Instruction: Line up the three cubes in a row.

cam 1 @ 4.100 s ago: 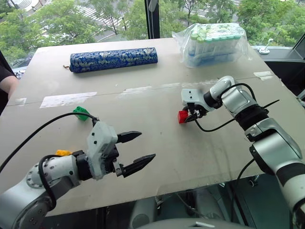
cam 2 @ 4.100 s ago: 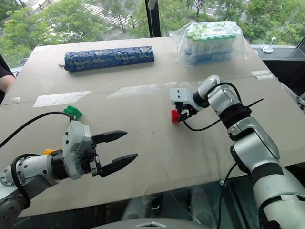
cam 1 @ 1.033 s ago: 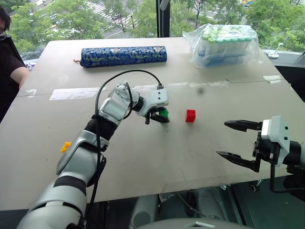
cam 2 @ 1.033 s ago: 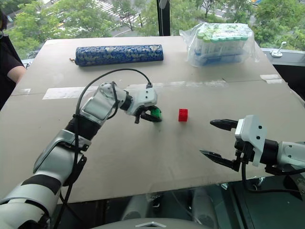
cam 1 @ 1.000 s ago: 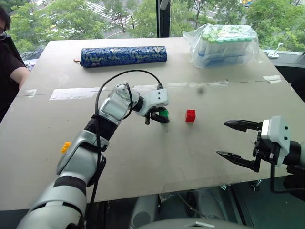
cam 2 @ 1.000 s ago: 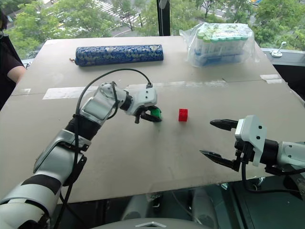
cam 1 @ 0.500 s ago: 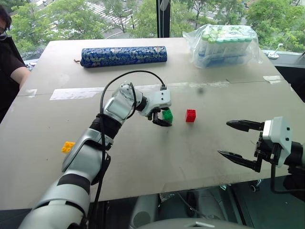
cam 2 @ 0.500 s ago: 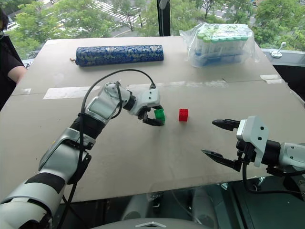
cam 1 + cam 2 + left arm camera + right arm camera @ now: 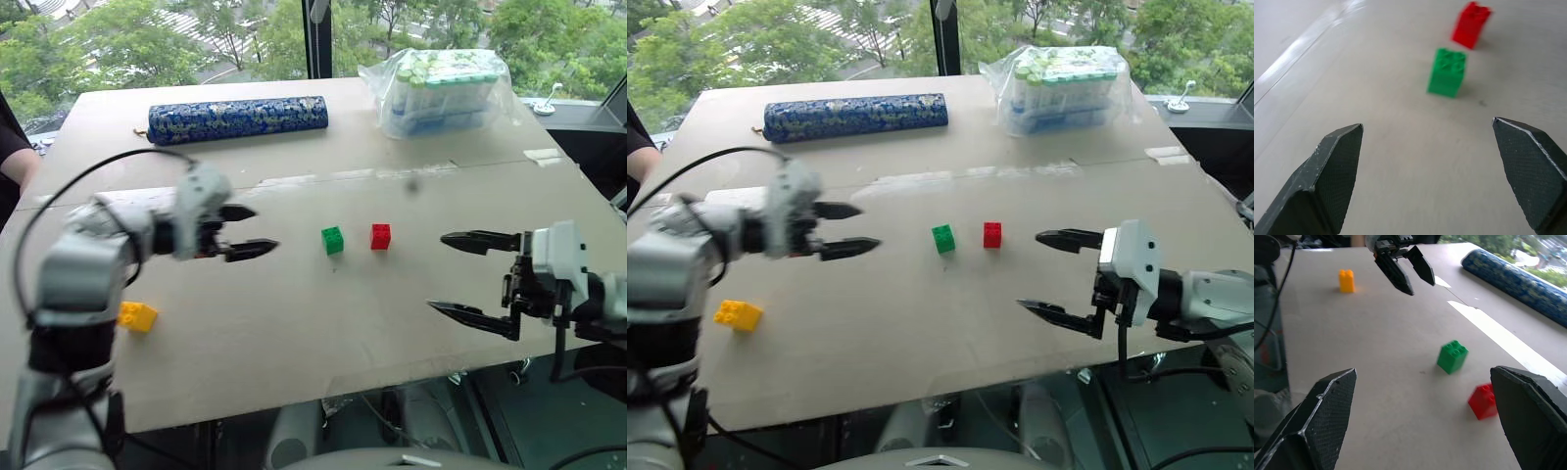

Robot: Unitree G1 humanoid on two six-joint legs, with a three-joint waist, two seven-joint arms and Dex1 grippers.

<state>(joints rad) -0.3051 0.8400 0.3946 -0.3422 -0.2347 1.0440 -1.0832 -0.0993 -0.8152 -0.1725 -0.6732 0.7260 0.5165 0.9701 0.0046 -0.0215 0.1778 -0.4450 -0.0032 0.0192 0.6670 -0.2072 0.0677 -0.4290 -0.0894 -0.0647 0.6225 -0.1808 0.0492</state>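
The green cube [image 9: 333, 240] stands on the table just left of the red cube [image 9: 380, 236], the two side by side with a small gap. Far off at the table's left lies the yellow cube [image 9: 137, 316]. My left gripper [image 9: 245, 231] hovers open and empty to the left of the green cube, fingers pointing toward it. On the right my right gripper [image 9: 472, 277] is open wide and empty, right of the red cube. The right wrist view shows the green cube [image 9: 1452, 356], red cube [image 9: 1484, 401] and yellow cube [image 9: 1346, 280].
A long blue patterned cylinder [image 9: 237, 119] lies at the table's far left. A clear bag of green-capped tubes [image 9: 441, 90] sits at the far right. A person's arm [image 9: 15, 162] shows at the left edge. Tape strips [image 9: 411, 172] cross the tabletop.
My left gripper opened, let go of the green cube beside the red one and drew back to the left. The right gripper had already let go of the red cube and drawn back to the right. The camera view shifted.
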